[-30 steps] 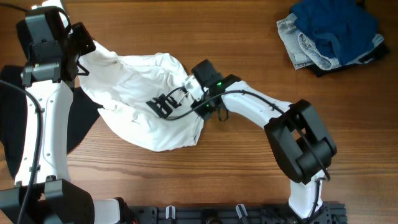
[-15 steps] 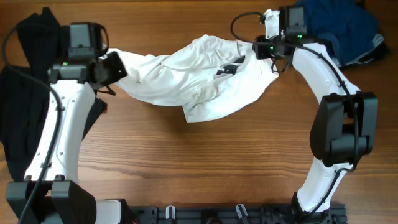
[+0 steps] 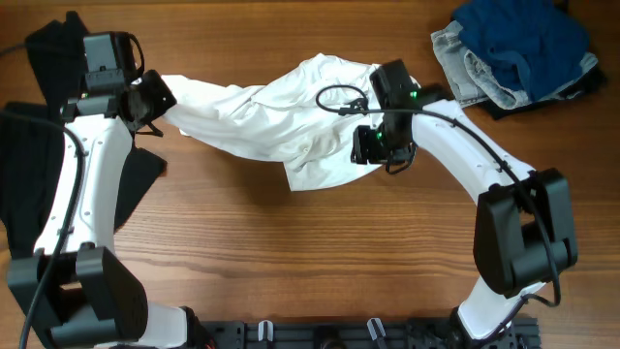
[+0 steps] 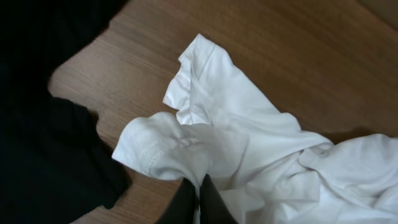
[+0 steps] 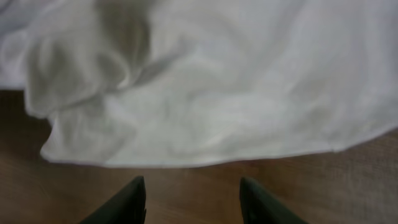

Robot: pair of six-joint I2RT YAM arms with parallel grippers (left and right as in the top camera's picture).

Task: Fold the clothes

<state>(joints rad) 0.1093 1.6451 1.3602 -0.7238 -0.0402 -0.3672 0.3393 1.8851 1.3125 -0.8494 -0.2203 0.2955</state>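
Left gripper (image 4: 198,199) pinched on white shirt (image 3: 281,121), right gripper (image 5: 191,202) spread beside its edge, wooden table (image 3: 310,252)

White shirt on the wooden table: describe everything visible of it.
The white, cotton-looking shirt lies crumpled and unfolded on the brown wooden table, drawn out from the centre toward the left. One stitched sleeve hem shows, with deep wrinkles throughout. The left hand is shut on its left end, pinching fabric; the right hand is open just off its lower edge, holding nothing.
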